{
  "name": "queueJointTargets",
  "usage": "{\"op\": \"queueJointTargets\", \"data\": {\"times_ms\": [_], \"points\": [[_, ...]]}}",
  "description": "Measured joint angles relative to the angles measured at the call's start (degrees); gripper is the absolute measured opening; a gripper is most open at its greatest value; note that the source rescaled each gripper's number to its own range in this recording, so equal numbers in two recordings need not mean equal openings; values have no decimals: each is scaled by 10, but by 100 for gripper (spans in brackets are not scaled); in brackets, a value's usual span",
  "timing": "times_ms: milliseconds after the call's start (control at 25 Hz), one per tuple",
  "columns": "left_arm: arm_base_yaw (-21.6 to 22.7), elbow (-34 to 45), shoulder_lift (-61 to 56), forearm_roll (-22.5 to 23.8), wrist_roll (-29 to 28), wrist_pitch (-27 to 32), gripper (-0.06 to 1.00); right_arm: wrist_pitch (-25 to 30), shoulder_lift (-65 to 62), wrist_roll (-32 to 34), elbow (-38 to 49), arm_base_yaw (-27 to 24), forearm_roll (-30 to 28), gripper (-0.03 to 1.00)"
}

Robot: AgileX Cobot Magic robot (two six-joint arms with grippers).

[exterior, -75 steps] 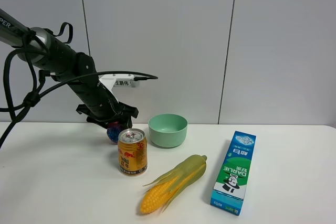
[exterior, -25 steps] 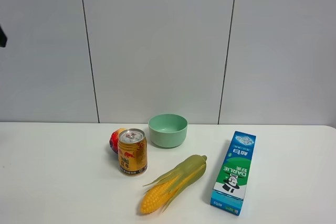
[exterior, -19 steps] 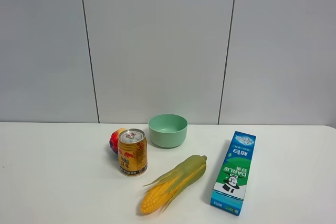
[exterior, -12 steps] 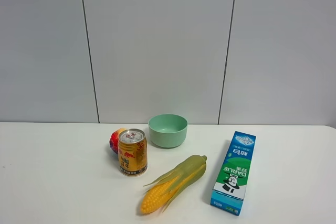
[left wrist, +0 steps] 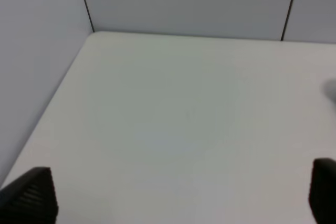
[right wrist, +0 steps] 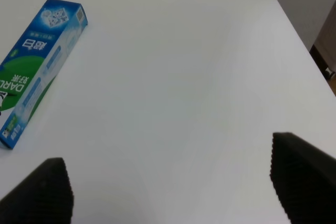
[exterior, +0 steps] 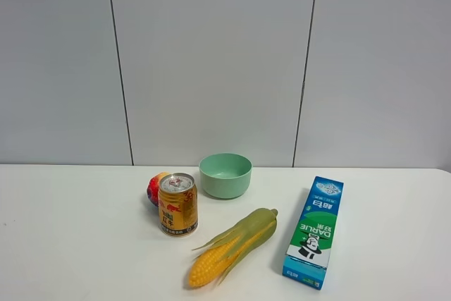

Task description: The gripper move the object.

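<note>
The object, a small mottled ball (exterior: pixel 154 187) showing red and orange, rests on the white table (exterior: pixel 84 244) just behind and left of the golden can (exterior: pixel 177 204), which hides part of it. No arm shows in the exterior high view. My left gripper (left wrist: pixel 176 198) is open and empty, its fingertips (left wrist: pixel 30 195) wide apart over bare table near the left wall corner. My right gripper (right wrist: pixel 173 182) is open and empty, its fingertips (right wrist: pixel 46 190) spread over bare table to the right of the toothpaste box (right wrist: pixel 38 61).
A mint-green bowl (exterior: pixel 225 175) stands right of the ball. An ear of corn (exterior: pixel 232 246) lies in front of the can. The blue-green toothpaste box (exterior: pixel 314 230) lies at the right. The table's right edge (right wrist: pixel 294 30) is near the right gripper.
Three seconds ago the left gripper was around the ball behind the can. It has let go and the arm has left the exterior view. The ball now rests there.
</note>
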Motion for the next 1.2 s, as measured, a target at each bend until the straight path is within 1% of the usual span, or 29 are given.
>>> {"op": "queueJointTargets", "data": {"times_ms": [360, 1200], "points": [[0, 32, -12, -3, -10, 58, 98, 0, 0, 0, 0, 0, 0, 100], [0, 33, -35, -9, -10, 62, 98, 0, 0, 0, 0, 0, 0, 100]]}}
